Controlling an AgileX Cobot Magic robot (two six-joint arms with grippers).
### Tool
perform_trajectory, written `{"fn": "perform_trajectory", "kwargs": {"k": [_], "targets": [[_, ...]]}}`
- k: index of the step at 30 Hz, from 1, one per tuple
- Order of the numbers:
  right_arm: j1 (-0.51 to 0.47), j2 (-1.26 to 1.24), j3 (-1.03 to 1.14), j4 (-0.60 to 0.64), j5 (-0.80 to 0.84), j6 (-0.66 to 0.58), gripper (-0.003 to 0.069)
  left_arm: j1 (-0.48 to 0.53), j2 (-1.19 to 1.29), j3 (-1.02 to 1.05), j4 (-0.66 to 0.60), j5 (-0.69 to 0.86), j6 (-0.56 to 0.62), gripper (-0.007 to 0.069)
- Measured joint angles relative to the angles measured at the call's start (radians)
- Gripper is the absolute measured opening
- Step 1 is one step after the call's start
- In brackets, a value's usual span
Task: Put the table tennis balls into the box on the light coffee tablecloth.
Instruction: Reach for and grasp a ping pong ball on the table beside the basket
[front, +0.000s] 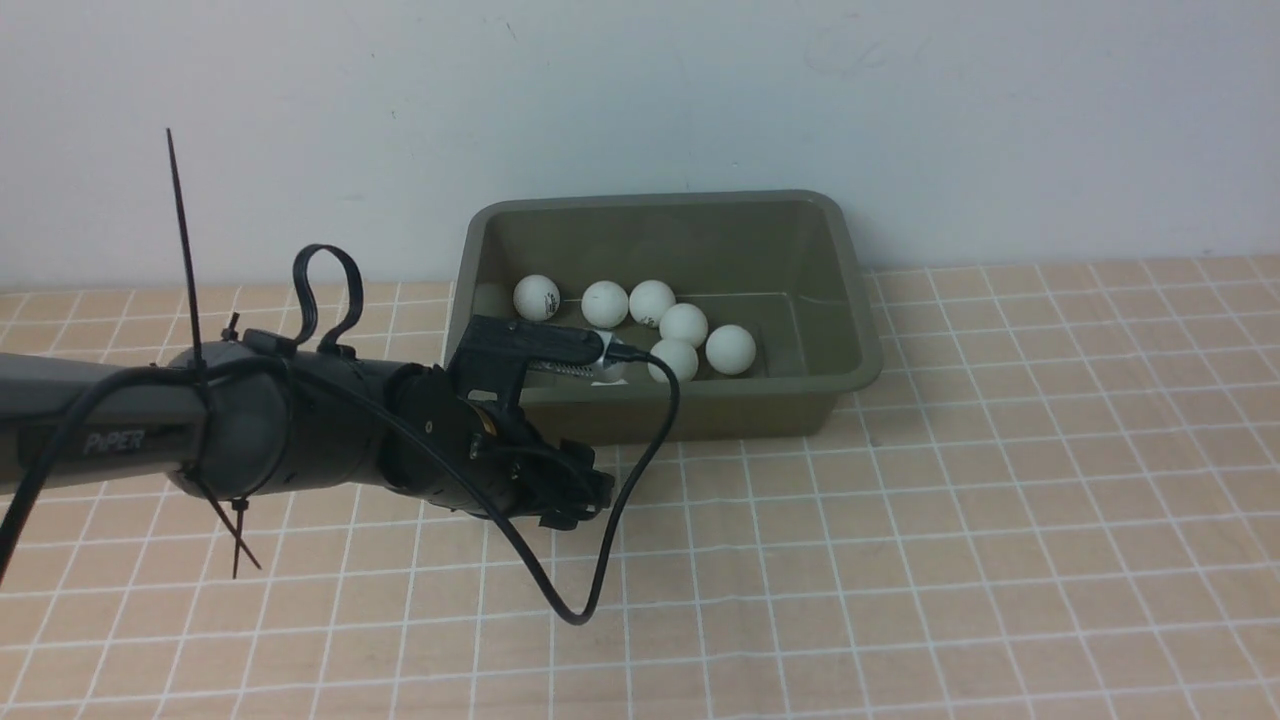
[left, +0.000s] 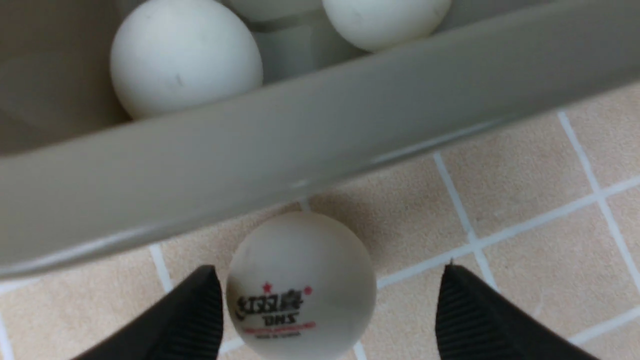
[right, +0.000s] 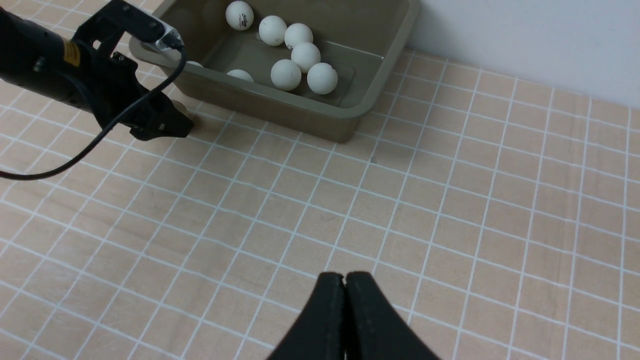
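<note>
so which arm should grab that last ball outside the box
Left. Its open gripper already straddles the ball on the cloth beside the box. The right gripper is shut, well away from it.

Box wall (left: 320, 145) just beyond ball (left: 300, 285)

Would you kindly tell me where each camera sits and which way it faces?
Front view: between the arms, facing the wall; shows the box, left arm, left hand.
Left wrist view: on the left wrist, close to the cloth; open fingers flank a logo ball.
Right wrist view: on the right wrist, raised, looking across the tablecloth; shut right hand.
Shared: all show the box.
</note>
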Motion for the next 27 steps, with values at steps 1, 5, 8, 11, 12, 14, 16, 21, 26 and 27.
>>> {"fn": "perform_trajectory", "kwargs": {"k": [1,5,8,11,12,14,16,21,26,27], "targets": [[0.0,0.0,0.0,0.0,0.0,-0.001,-0.0018,0.0,0.004,0.0,0.0,-0.007,0.0,0.0479],[0.0,0.0,0.0,0.001,0.0,-0.003,-0.0018,0.0,0.01,0.0,0.0,-0.01,0.0,0.0462],[0.0,0.0,0.0,0.001,0.0,-0.003,-0.0018,0.0,0.01,-0.001,0.0,-0.01,0.0,0.0391],[0.0,0.0,0.0,0.001,0.0,-0.003,-0.0018,0.0,0.011,-0.001,0.0,-0.011,0.0,0.0311],[0.0,0.0,0.0,0.001,0.0,-0.003,-0.0018,0.0,0.011,-0.001,0.0,-0.011,0.0,0.0311],[0.0,0.0,0.0,0.002,0.0,-0.003,-0.0018,0.0,0.011,-0.002,0.0,-0.006,0.0,0.0312],[0.0,0.0,0.0,0.002,0.0,-0.003,-0.0018,0.0,0.011,-0.003,0.0,0.007,0.0,0.0312],[0.0,0.0,0.0,0.003,0.0,-0.003,-0.0018,0.0,-0.024,-0.008,0.001,0.149,0.0,0.0312],[0.0,0.0,0.0,0.003,0.0,-0.003,-0.0018,0.0,-0.097,-0.02,0.025,0.366,0.013,0.0312],[0.0,0.0,0.0,0.003,0.0,-0.003,-0.0018,0.0,-0.12,-0.034,0.034,0.421,0.021,0.0312]]}}
